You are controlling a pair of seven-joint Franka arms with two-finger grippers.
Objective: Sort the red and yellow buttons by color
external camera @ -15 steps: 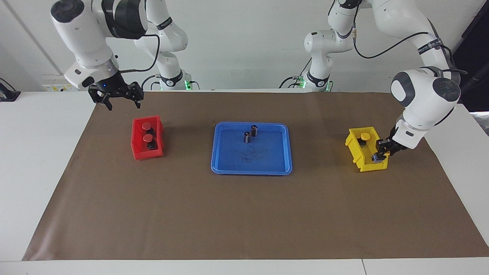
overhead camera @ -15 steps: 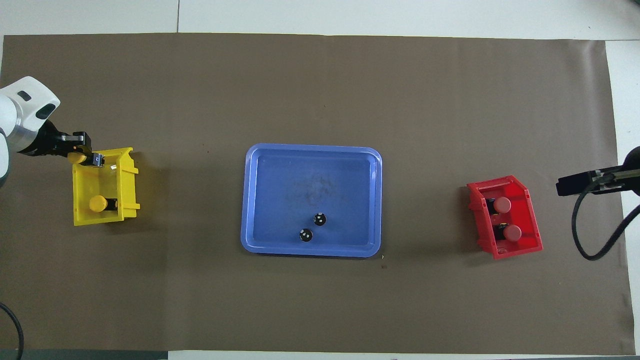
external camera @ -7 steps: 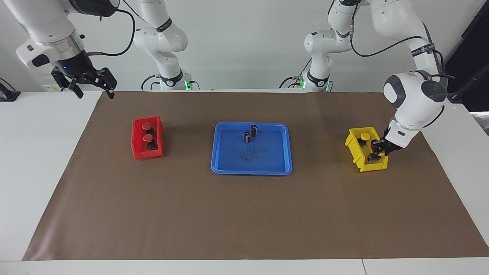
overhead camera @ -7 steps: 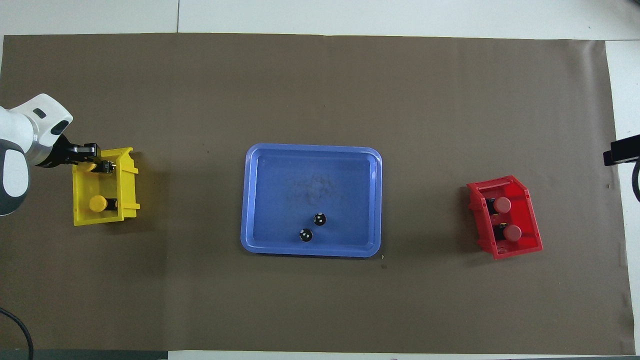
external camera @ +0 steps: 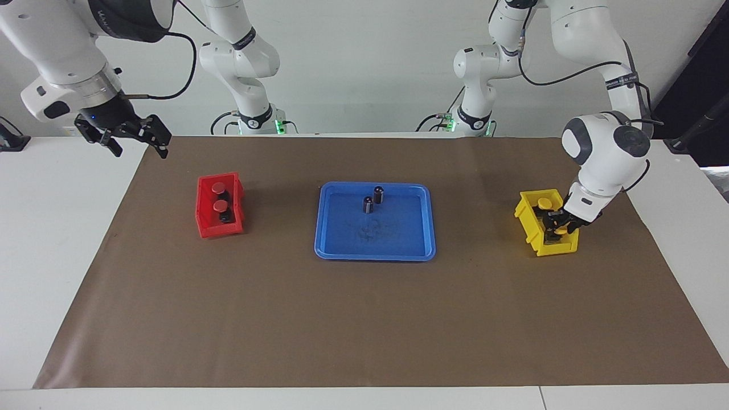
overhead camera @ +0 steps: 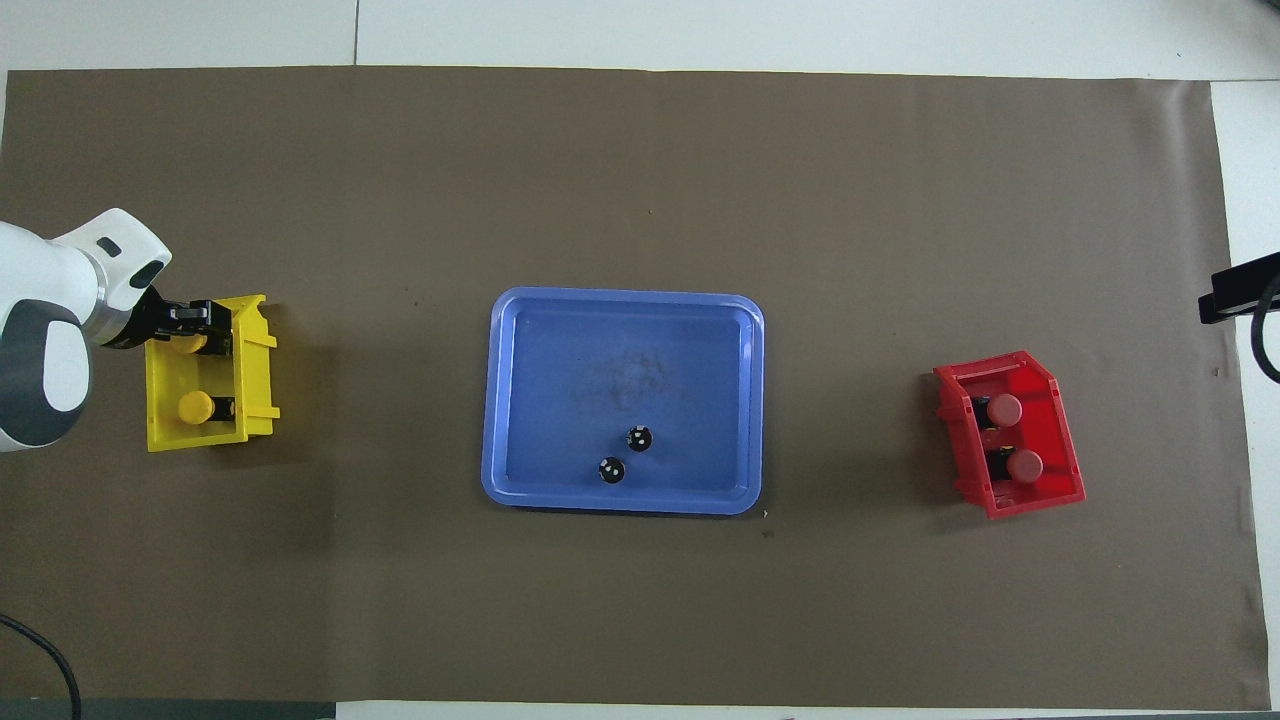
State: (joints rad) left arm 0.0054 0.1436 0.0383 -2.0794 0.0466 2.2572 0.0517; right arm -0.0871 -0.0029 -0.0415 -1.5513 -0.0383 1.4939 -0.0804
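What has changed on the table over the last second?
The left gripper carried a yellow button down into the yellow bin, beside the button already there. The right gripper swung away from the red bin toward the table's edge. The red buttons, blue tray and two black cylinders stayed put.

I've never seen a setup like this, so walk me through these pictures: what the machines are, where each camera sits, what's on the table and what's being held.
Two white robot arms work at a table covered with brown paper. One picture faces them from across the table; the other looks down from above their end.

In the middle lies a blue tray with two small dark cylinders. At one end a red bin holds two red buttons. At the other, a yellow bin holds one yellow button; the left gripper is down in it with a second yellow button, its grip unclear.

The right gripper waits in the air, open and empty, over the table's edge.
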